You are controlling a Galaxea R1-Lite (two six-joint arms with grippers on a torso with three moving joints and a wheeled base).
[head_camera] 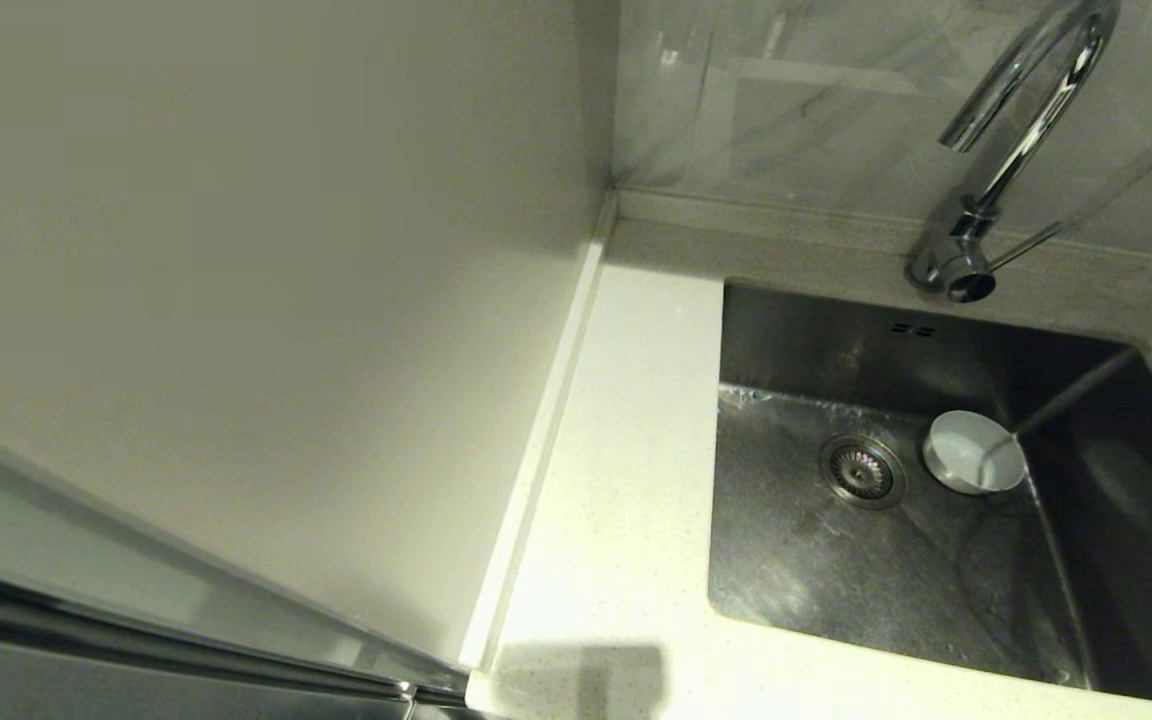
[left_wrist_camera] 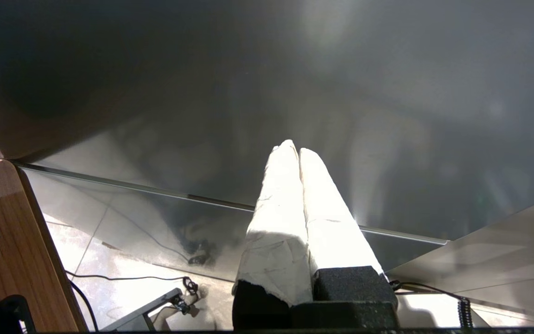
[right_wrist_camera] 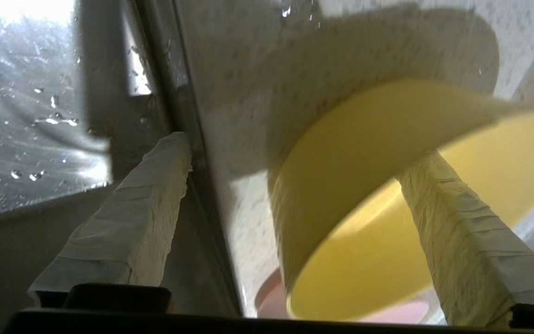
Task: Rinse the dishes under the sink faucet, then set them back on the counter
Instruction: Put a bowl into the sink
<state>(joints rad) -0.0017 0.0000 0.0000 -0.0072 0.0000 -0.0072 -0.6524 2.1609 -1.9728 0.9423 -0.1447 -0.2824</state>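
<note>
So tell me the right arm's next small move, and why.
Probably close the jaws on the yellow bowl. The right gripper is wide open astride its wall, one finger inside, the other outside by the sink edge, with nothing gripped yet.

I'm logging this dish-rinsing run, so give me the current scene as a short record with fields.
sink: steel basin, wet
faucet: chrome gooseneck behind the basin
blue-grey bowl: in the basin, beside the drain strainer
yellow bowl: on the counter by the basin edge, over a pink bowl
right gripper: open, one finger inside the yellow bowl, one outside its wall
left gripper: shut, parked away from the sink, holding nothing
</note>
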